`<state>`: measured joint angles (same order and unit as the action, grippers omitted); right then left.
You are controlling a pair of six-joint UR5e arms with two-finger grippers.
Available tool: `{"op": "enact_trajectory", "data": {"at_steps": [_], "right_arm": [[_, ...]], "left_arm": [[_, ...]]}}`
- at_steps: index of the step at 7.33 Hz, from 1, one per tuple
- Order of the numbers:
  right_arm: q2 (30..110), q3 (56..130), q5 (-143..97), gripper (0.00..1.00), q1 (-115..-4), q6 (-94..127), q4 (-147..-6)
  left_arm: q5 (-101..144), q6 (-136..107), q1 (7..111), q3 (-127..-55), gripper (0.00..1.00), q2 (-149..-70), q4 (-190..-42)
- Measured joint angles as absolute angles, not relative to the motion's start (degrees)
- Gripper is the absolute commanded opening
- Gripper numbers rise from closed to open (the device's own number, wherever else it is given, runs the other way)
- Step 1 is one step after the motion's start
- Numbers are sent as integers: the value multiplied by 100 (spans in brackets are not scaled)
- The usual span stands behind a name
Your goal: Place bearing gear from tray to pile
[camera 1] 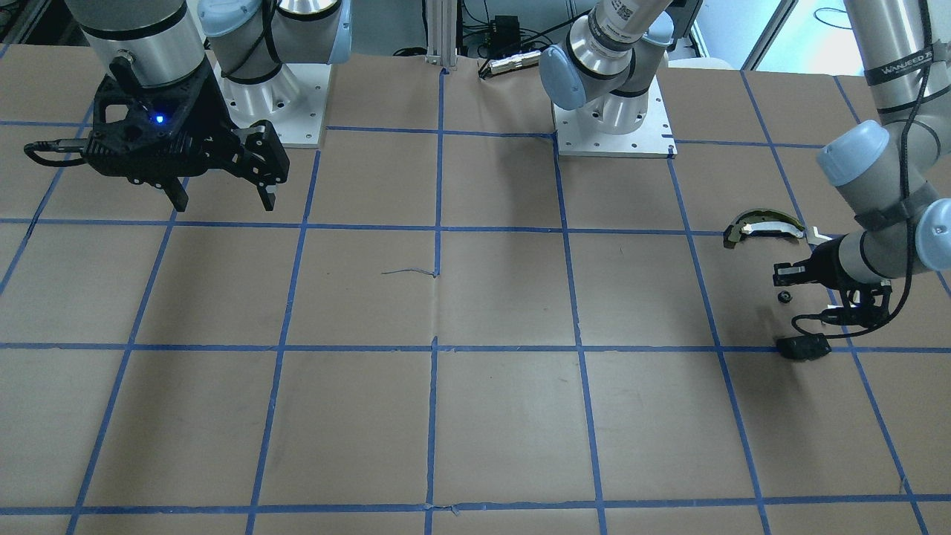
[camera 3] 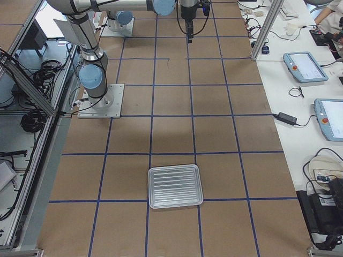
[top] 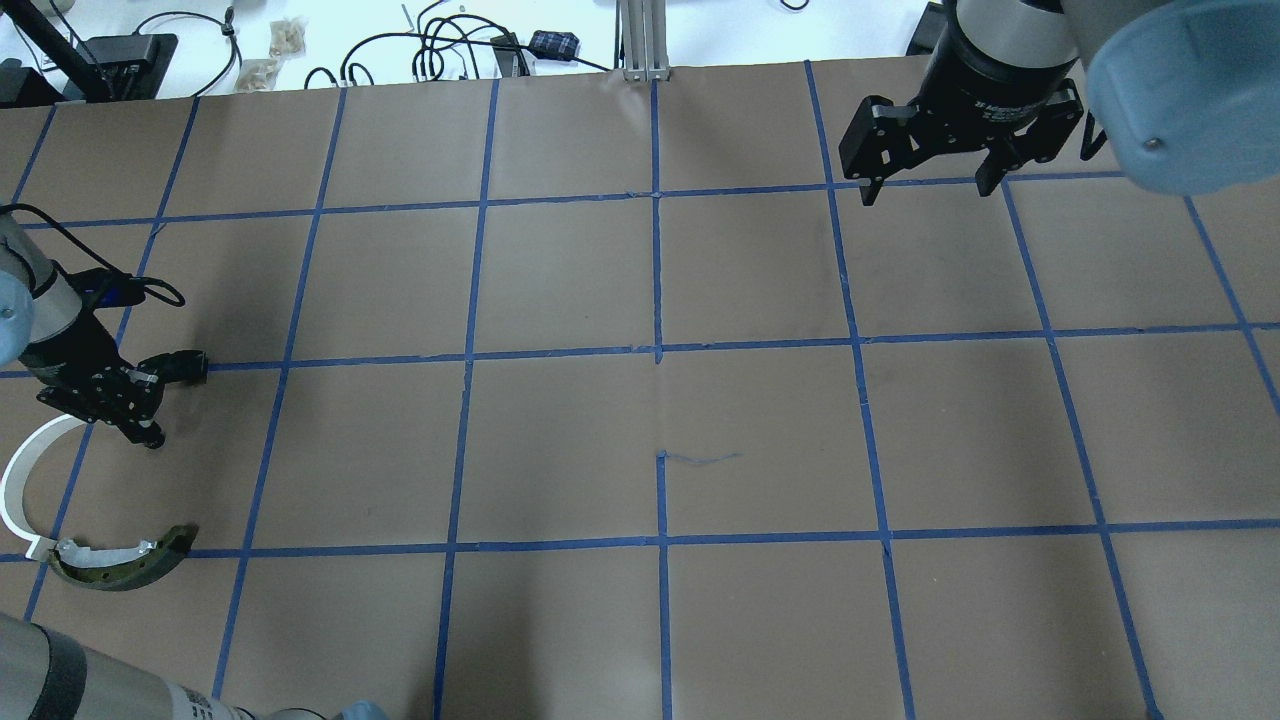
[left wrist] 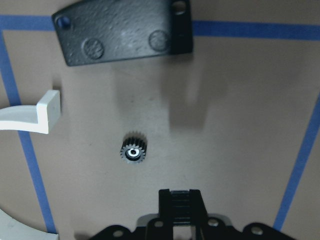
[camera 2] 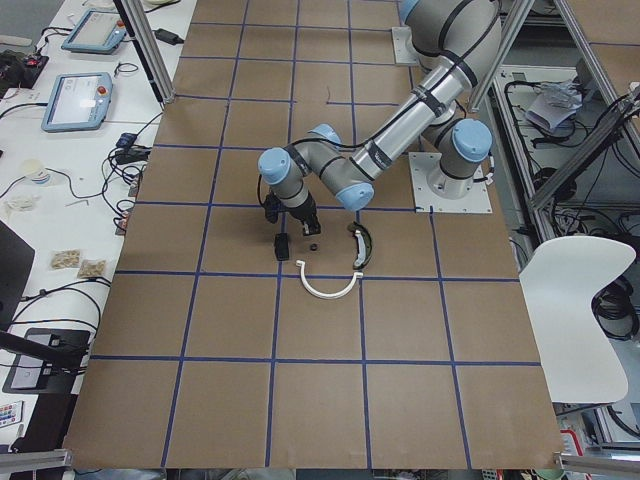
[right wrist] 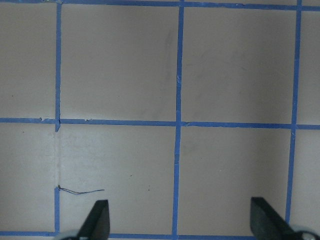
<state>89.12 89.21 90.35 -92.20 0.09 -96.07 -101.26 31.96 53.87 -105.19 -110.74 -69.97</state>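
The bearing gear point(left wrist: 133, 152), small, dark and toothed, lies on the paper in the pile, free of any gripper; it also shows in the front view point(camera 1: 783, 297). Around it lie a flat black plate point(left wrist: 125, 32), a white half-ring strip point(top: 15, 480) and a dark curved olive-edged piece point(top: 120, 555). My left gripper point(left wrist: 180, 196) hovers just beside the gear, fingers nearly together, likely holding something small. My right gripper point(top: 930, 190) is open and empty, far across the table. The metal tray point(camera 3: 175, 186) stands empty at the right end.
The table is brown paper with a blue tape grid point(top: 657, 350). Both arm bases point(camera 1: 613, 126) stand at the robot's edge. Cables and small devices point(top: 450, 45) lie beyond the far edge.
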Motion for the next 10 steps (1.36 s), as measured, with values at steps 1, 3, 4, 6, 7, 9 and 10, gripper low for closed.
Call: {"op": "enact_trajectory", "data": {"at_steps": [1,3,4,6,7,9,10], "right_arm": [[8912,8921,9035,100,-9220,9,-9606],[8912,8925,9035,100,-9220,9,-9605],[8912,8924,9035,100,-9220,9,-9603],[8912,8926,9035,100,-9220,9,-9606],[8912,8929,9035,100,-9220,9,-9604],[8912,8930,9037,100,-9221,9,-9603],[8912,8930,9039,100,-9225,9,-9600]], "left_arm": [[-10128,3239,5354,-10528,0,-11107,-7001],[-10135,3261,5351,-10521,2,-11193,-6970],[-10134,3256,5356,-10516,14,-11255,-6946],[-10138,3256,5359,-10486,100,-11332,-6902],[-10134,3246,5378,-10471,100,-11334,-6895],[-10102,3214,5447,-10437,100,-11296,-6891],[-10017,3195,5465,-10400,100,-11271,-6895]]}}
